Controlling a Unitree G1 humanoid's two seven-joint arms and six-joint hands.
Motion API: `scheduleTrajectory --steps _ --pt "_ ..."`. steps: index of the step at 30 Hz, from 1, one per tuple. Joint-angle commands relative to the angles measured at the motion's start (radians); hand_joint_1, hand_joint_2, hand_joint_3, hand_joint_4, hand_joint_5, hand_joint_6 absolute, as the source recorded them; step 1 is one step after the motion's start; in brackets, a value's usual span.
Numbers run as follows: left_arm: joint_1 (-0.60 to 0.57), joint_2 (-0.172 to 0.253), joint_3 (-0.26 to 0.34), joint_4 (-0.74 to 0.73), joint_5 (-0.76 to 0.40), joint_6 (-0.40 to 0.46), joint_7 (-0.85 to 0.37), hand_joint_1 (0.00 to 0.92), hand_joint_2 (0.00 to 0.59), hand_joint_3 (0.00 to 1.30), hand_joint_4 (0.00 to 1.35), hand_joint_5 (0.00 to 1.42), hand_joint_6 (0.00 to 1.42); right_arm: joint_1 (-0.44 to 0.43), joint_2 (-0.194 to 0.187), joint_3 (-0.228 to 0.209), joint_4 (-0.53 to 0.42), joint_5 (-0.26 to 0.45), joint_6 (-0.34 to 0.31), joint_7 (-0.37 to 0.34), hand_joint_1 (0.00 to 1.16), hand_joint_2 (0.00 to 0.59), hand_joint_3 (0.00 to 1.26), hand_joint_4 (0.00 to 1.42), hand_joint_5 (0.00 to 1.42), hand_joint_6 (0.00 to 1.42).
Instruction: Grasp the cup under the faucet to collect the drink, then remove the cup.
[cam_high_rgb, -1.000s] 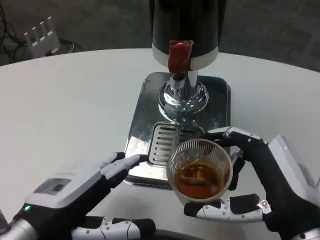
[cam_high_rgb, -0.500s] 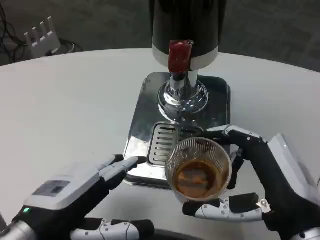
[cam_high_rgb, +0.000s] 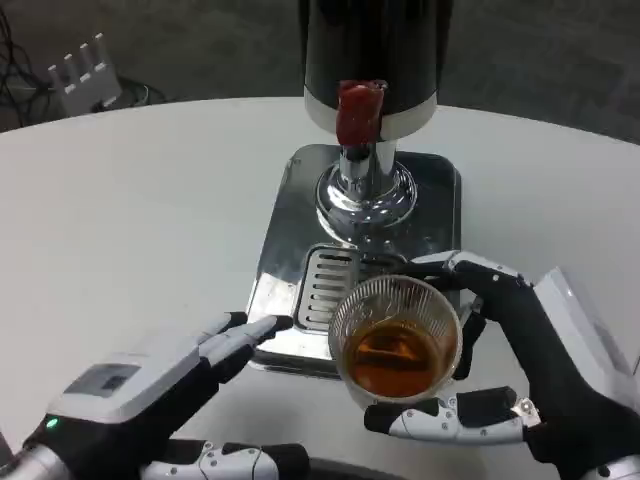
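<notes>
Cup (cam_high_rgb: 396, 338) unmoved in right hand (cam_high_rgb: 520, 360); left hand (cam_high_rgb: 165, 385) stayed still

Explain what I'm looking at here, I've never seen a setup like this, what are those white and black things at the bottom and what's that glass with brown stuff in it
This is a picture from a camera on a humanoid robot's head or chest, looking down at a white table. The white and black things at the bottom are its two hands. The right hand holds a clear cup with a brown drink in it, fingers wrapped around its sides. The left hand holds nothing; its fingers stretch toward the edge of a shiny metal tray. That tray is the base of a drink dispenser, a dark cylinder with a red tap handle and a chrome spout below it. A slotted drip grate sits in the tray, just behind the cup. The cup is at the near edge of the tray, in front of the spout rather than directly below it.
</notes>
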Motion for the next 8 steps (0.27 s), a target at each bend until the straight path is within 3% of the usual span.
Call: scheduleTrajectory --steps 1,8 --pt "0.026 0.013 0.007 -0.020 0.017 0.001 -0.001 0.000 0.092 0.06 0.00 0.00 0.13 -0.002 0.012 0.005 -0.046 0.014 -0.043 -0.005 0.99 0.109 0.98 1.00 1.03 0.60" --pt "0.045 0.007 0.017 -0.041 0.024 0.000 0.012 0.000 0.092 0.05 0.00 0.00 0.13 0.010 0.013 0.008 -0.062 0.017 -0.042 -0.001 0.99 0.109 0.99 1.00 1.04 0.60"
